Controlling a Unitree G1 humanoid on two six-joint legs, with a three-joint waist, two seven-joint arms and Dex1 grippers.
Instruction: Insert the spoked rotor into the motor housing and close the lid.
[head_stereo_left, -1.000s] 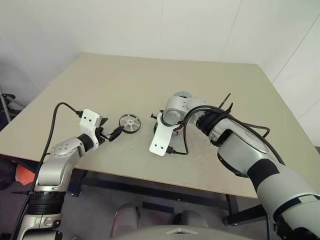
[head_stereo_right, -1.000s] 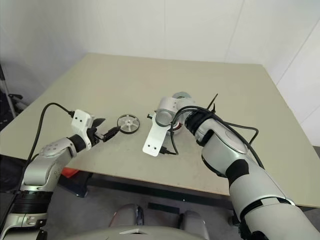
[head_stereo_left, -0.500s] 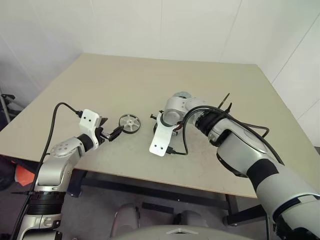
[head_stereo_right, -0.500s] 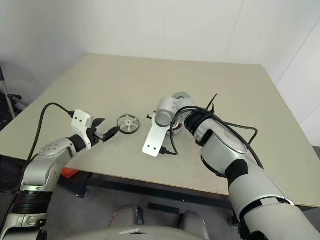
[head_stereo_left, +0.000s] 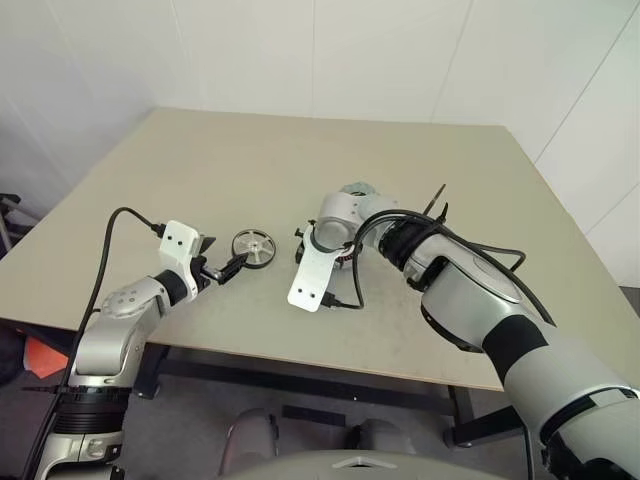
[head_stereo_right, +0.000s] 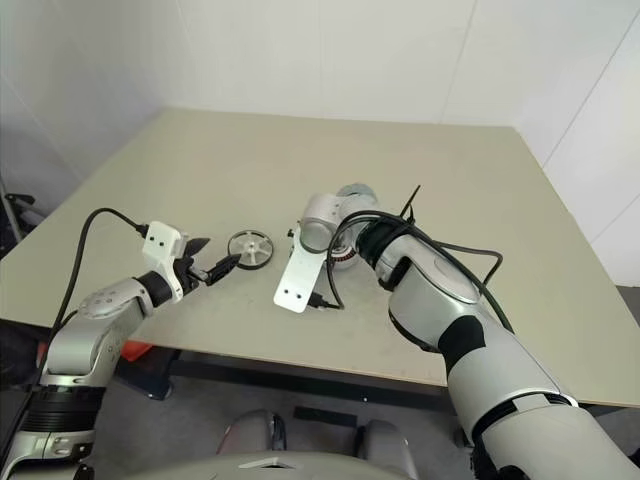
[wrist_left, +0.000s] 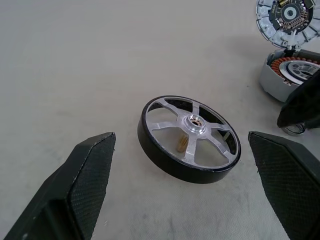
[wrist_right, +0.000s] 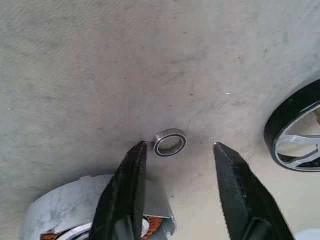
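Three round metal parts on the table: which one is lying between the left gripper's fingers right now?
The spoked rotor, flat on the table and untouched between the open left gripper. The motor housing and the tiny ring lie over by the right gripper.

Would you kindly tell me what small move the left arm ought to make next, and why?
Probably ease the left gripper forward and close it on the spoked rotor. Its jaws stand wide open with the rotor lying flat on the table just ahead, untouched, while the motor housing sits open further on, windings exposed and no rotor in it.
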